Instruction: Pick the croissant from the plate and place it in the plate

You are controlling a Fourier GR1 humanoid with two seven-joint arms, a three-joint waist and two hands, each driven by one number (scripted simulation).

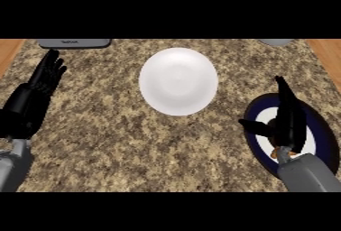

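R hand (288, 118) over dark-rimmed plate (321, 121) at counter's (113, 135) right edge, fingers straight, thumb spread. Croissant (275, 153) only a brown sliver on that plate, below the fingers near the wrist; contact unclear. White plate (178, 81) mid-counter toward far edge. L hand (41, 83) open, resting at left edge.

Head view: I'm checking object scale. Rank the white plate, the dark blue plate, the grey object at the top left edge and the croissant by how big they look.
1-2. Dark blue plate, then white plate; the blue one is partly covered by the right hand.
3. Grey object, cut by the edge.
4. Croissant, mostly hidden.
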